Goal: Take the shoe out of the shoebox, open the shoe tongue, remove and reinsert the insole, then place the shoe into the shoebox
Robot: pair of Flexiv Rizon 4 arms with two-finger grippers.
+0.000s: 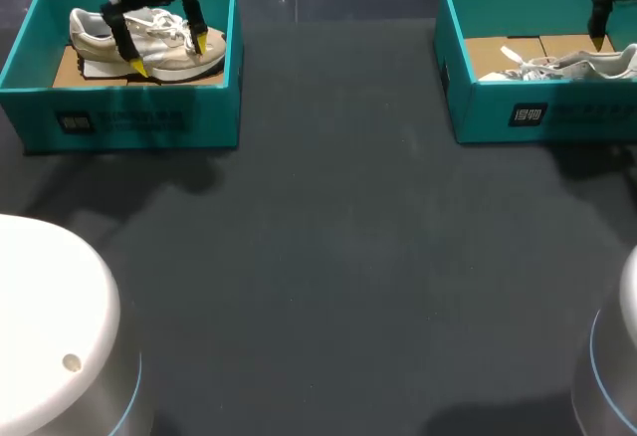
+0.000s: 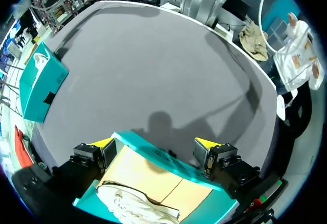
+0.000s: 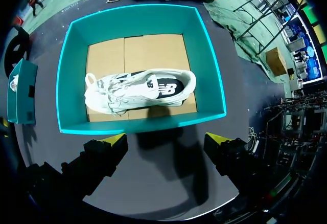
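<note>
Head view
- Dark table [image 1: 328, 237] with two teal shoeboxes, well apart: the left shoebox [image 1: 129, 122] at 10 o'clock, the right shoebox [image 1: 537, 112] at 2 o'clock
- Each box has a cardboard liner [image 1: 498, 56] on its floor
- Beige-and-white left shoe [image 1: 149, 46] stands on its sole inside the left shoebox, toe toward 3 o'clock
- Left gripper [image 1: 167, 55] hangs over that shoe, fingers spread wide, one yellow tip on its 9 o'clock side, the other on its 3 o'clock side
- No contact with the shoe can be made out, so the claw is open and holds nothing
- White right shoe [image 1: 572, 64] lies inside the right shoebox
- Right gripper [image 1: 604, 8] shows only in part, at the box's far 3 o'clock corner

Left wrist view
- Left gripper [image 2: 154, 143] has its fingers wide apart, with a wall of the left shoebox [image 2: 168, 158] under the gap between them
- Left shoe [image 2: 135, 203] lies on the liner below the gripper, touched by neither finger
- Right shoebox [image 2: 41, 83] sits far across the table, at about 10 o'clock from the gripper

Right wrist view
- Right gripper [image 3: 166, 139] is open and empty, both yellow tips over bare table just outside the nearest wall of the right shoebox [image 3: 140, 124]
- Right shoe [image 3: 138, 91] stands on its sole on the liner at the gripper's 12 o'clock, in the middle of the box, clear of the walls
- Left shoebox [image 3: 20, 93] is at about 9 o'clock, well apart
</note>
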